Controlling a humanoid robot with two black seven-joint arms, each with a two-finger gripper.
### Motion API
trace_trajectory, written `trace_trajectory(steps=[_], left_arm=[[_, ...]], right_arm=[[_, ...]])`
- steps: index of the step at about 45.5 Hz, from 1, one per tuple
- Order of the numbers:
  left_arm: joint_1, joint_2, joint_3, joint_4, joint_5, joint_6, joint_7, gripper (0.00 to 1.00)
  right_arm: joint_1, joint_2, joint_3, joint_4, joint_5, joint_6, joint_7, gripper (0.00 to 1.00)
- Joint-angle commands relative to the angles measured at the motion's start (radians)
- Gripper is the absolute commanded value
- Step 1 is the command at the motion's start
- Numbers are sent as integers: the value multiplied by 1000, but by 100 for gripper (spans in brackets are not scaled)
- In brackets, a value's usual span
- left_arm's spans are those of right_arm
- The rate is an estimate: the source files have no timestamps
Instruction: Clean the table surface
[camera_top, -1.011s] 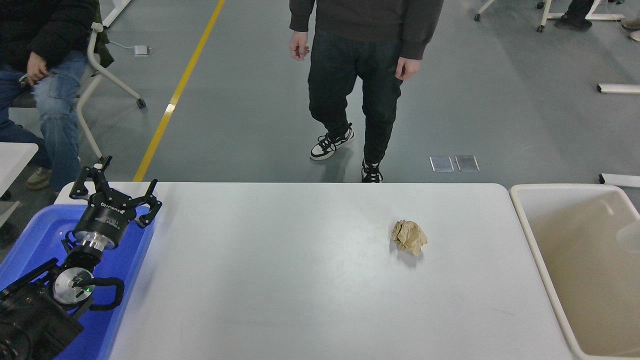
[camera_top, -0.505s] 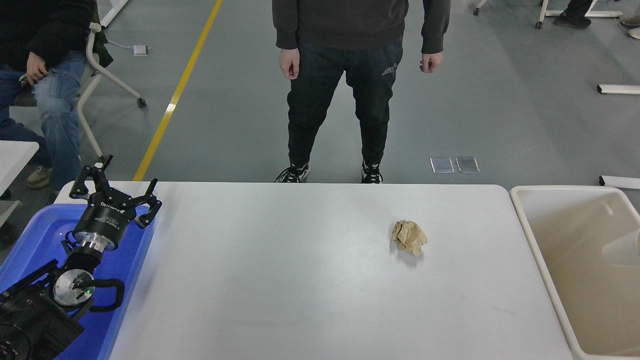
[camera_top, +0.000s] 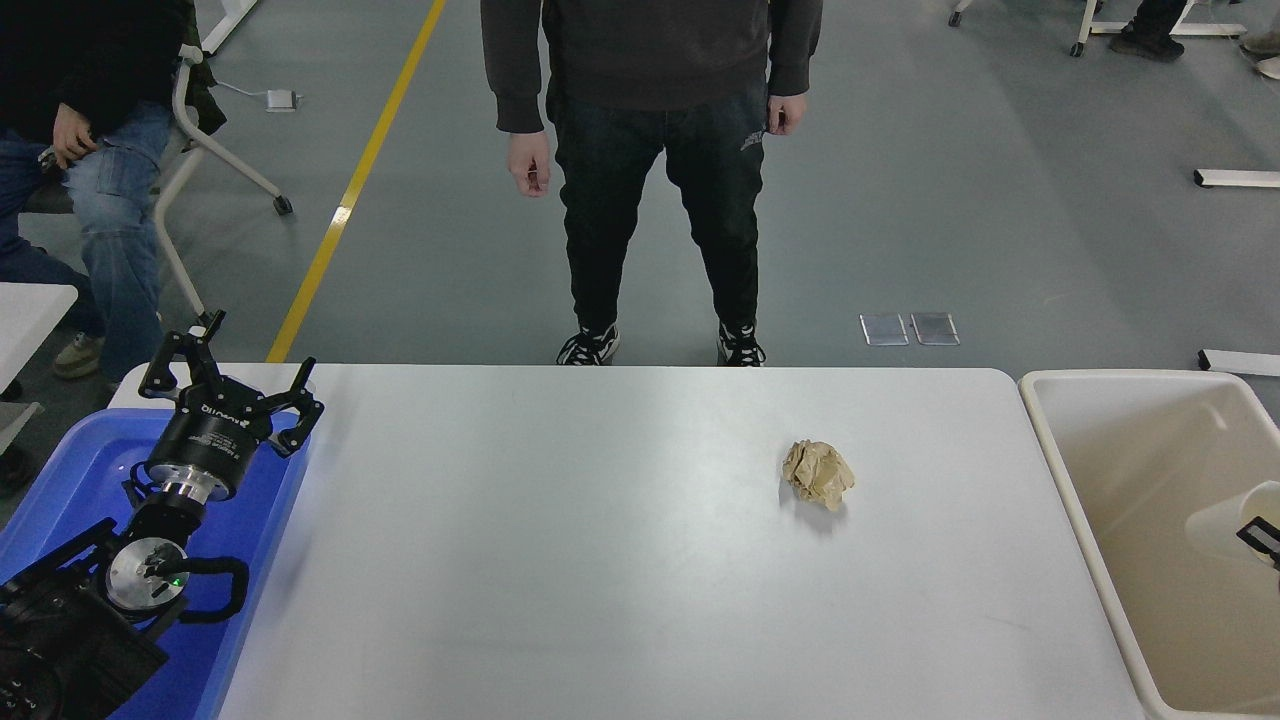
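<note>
Over at the far left, the left gripper (camera_top: 228, 385) hangs above the blue bin (camera_top: 60, 480), its fingers (camera_top: 300, 405) spread wide and holding nothing. That looks like a parking spot: the arm is tucked to the side where it leaves the working area free. The blue bin sits hard against the left end of the table (camera_top: 560, 580), handy for anything swept off that side.

Moving to the middle, the table is a broad white sheet, bare across its left and centre. A person (camera_top: 650, 150) stands at the far edge, feet close to the rim, arms down at the sides, touching nothing on the table. Off at the upper left someone else sits on a chair (camera_top: 200, 140), well away from the action.

Right of centre lies the one piece of litter, a crumpled ball of brown paper (camera_top: 818, 474), loose and on its own, well apart from both bins. It sits nearer the beige bin (camera_top: 1050, 440) butted against the right end, so that is the likelier drop, I'd say.

At the right edge, a sliver of the right gripper (camera_top: 1262, 538) shows over the beige bin's interior beside a pale blurred shape; whether its fingers are apart or together, I cannot tell. The cleaning job is not yet done.
</note>
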Motion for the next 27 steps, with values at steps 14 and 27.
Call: trace_trajectory(steps=[14, 27], left_arm=[[0, 1, 0, 0, 0, 1, 0, 100], [0, 0, 0, 0, 0, 2, 0, 100]], right_arm=[[4, 10, 0, -6, 79, -18, -21, 100], [6, 10, -1, -6, 118, -21, -21, 100]])
